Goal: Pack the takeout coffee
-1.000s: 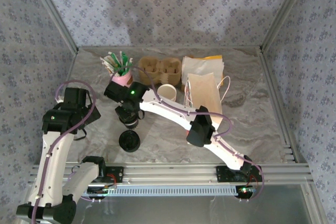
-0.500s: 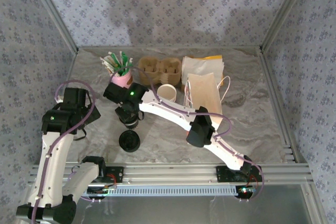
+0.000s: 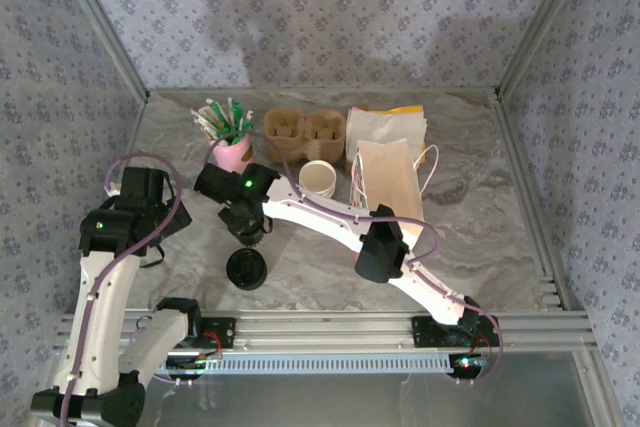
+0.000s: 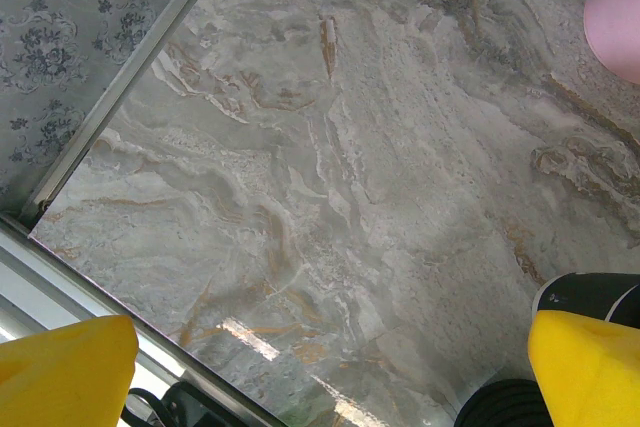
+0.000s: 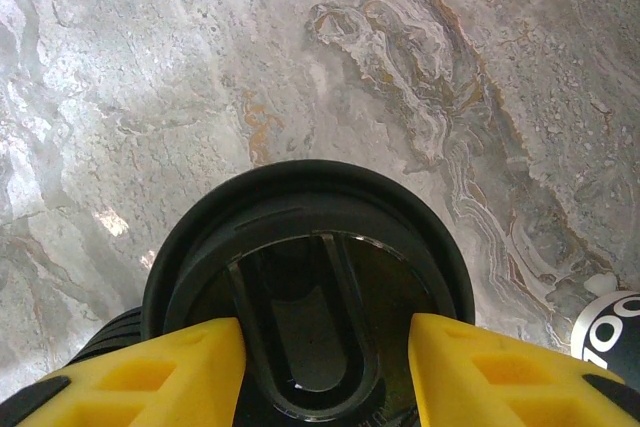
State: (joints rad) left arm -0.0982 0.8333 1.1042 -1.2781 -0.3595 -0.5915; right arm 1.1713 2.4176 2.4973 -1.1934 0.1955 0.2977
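Note:
The takeout coffee (image 5: 300,247) fills the right wrist view with its round black lid, seen from above. My right gripper (image 5: 327,367) is part open over it, a yellow finger above each side of the lid's raised top. From the top it is a dark cup (image 3: 249,234) under the right gripper (image 3: 243,215), left of the table's middle. My left gripper (image 4: 335,357) stands wide open over bare marble near the left edge, holding nothing. It sits left of the cup (image 3: 160,227).
A loose black lid (image 3: 246,269) lies just in front of the cup. Behind it are a pink cup of stir sticks (image 3: 230,152), a cardboard cup carrier (image 3: 305,132), a white cup (image 3: 318,177) and a brown paper bag (image 3: 390,182). A metal frame rail (image 4: 120,77) borders the left.
My right gripper has come down slightly over the cup. The left arm has not moved.

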